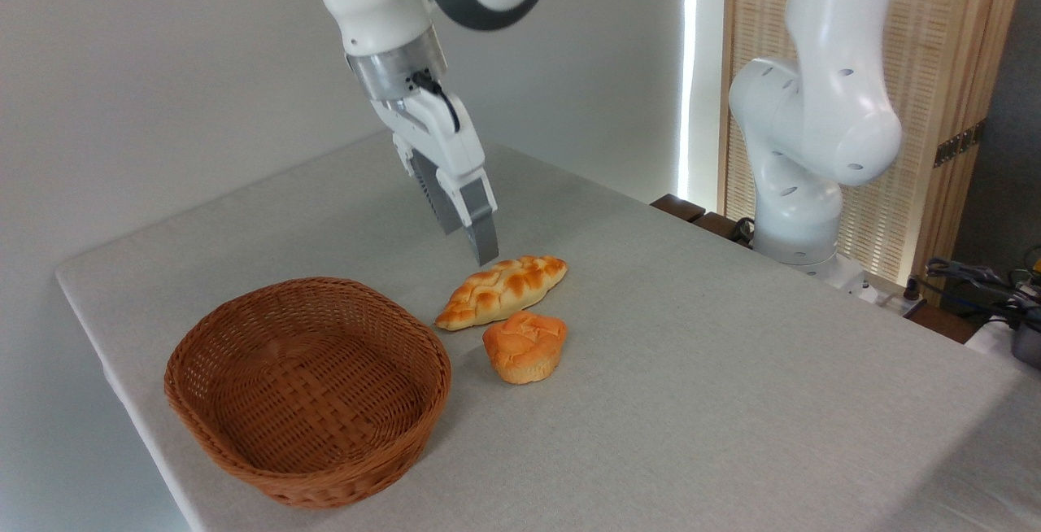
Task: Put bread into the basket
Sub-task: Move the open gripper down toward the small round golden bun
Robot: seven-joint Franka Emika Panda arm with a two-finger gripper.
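1. Your gripper (480, 247) is hanging above the table (732, 369), tilted so its tip is pointing down and to the right.
2. Its tip is sitting just above the far upper edge of the loaf (502, 290); you cannot tell from this angle whether it is touching the crust.
3. Only one finger (483, 235) is showing clearly, with the other lined up behind it, but the claw is open. Nothing is showing between the fingers.
4. Your bread (525, 346) is sitting upright on the cloth, lumpy orange top facing up, just in front of the loaf and very close to it; whether the two are touching is not clear.
5. The bread is lying outside the basket (195, 402), to its right and near its rim, with a strip of bare cloth between them.
6. The basket is standing at the front left of the table, near the left edge, with nothing showing inside it.
7. The loaf is lying slantwise, its pointed end aiming toward the basket and its other end aiming toward the back right.
8. The arm's base (801, 198) is standing at the far right edge of the table, well apart from both breads.
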